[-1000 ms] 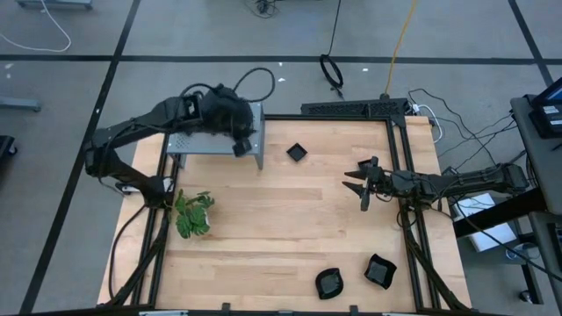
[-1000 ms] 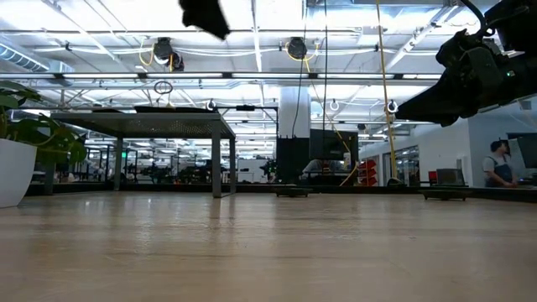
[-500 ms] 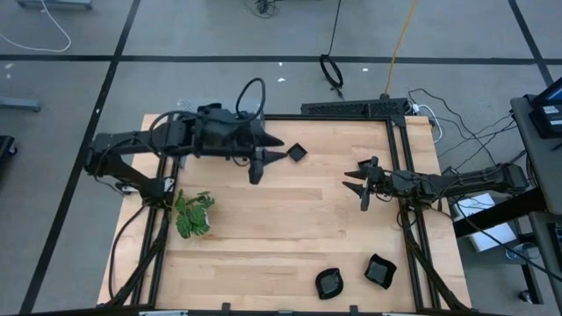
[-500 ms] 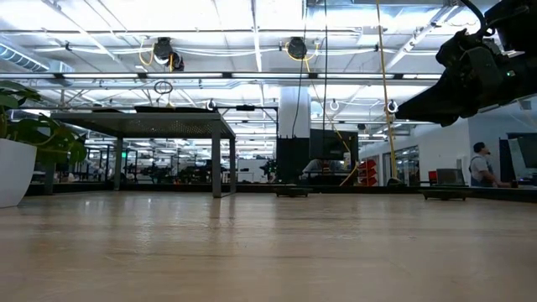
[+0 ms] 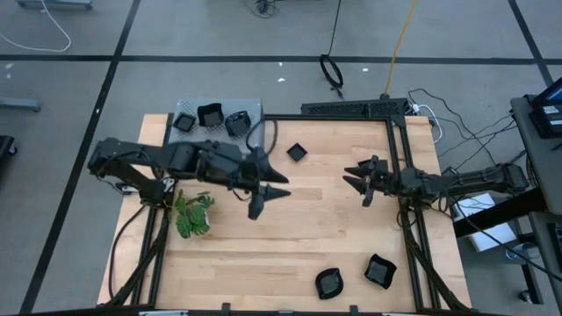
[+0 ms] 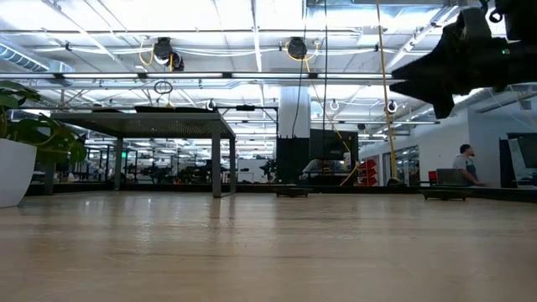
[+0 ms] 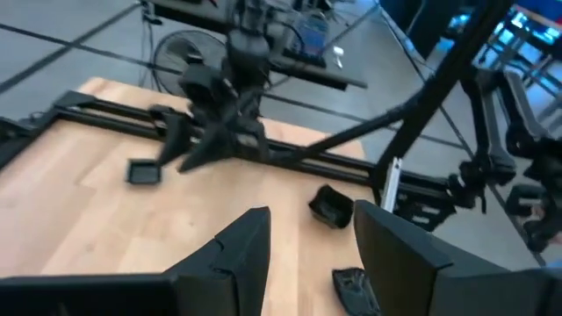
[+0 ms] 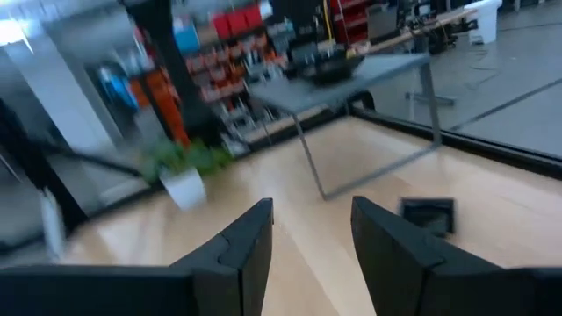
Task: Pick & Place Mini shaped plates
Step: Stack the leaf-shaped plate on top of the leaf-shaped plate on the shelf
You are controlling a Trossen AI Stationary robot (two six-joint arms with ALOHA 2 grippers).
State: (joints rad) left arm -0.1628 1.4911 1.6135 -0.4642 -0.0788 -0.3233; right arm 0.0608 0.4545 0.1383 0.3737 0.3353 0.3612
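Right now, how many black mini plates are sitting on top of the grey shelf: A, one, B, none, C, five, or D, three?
D: the high view shows three mini plates side by side on the grey perforated shelf at the table's far left corner.

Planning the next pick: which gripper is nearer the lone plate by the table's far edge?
Left. The left gripper hovers just short of the plate; the right gripper waits farther off toward the right edge.
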